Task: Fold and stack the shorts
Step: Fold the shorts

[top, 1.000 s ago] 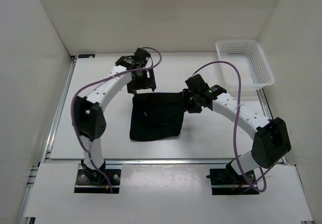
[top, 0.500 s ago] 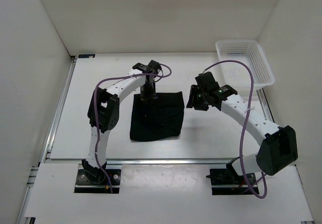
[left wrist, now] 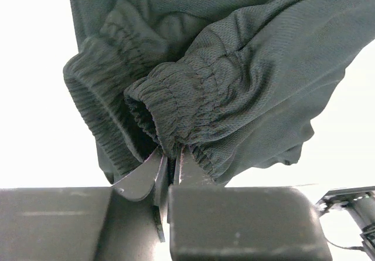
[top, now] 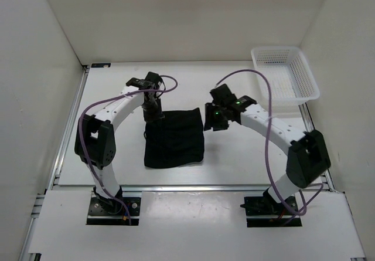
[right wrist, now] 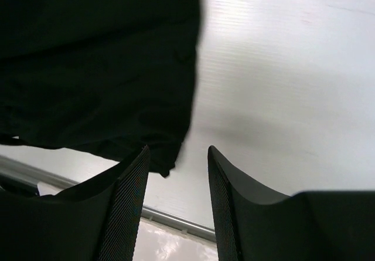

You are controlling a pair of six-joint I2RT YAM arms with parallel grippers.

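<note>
Left claw (left wrist: 170, 162) pinches the gathered elastic edge of the shorts (left wrist: 234, 85); right claw (right wrist: 177, 154) hangs apart, empty. Soft, light fabric will likely droop, so corners suit gripping.

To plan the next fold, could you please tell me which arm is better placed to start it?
Left: the left gripper is shut on the shorts' gathered elastic edge and can probably carry it over. The right gripper hangs open and empty beside them.
</note>
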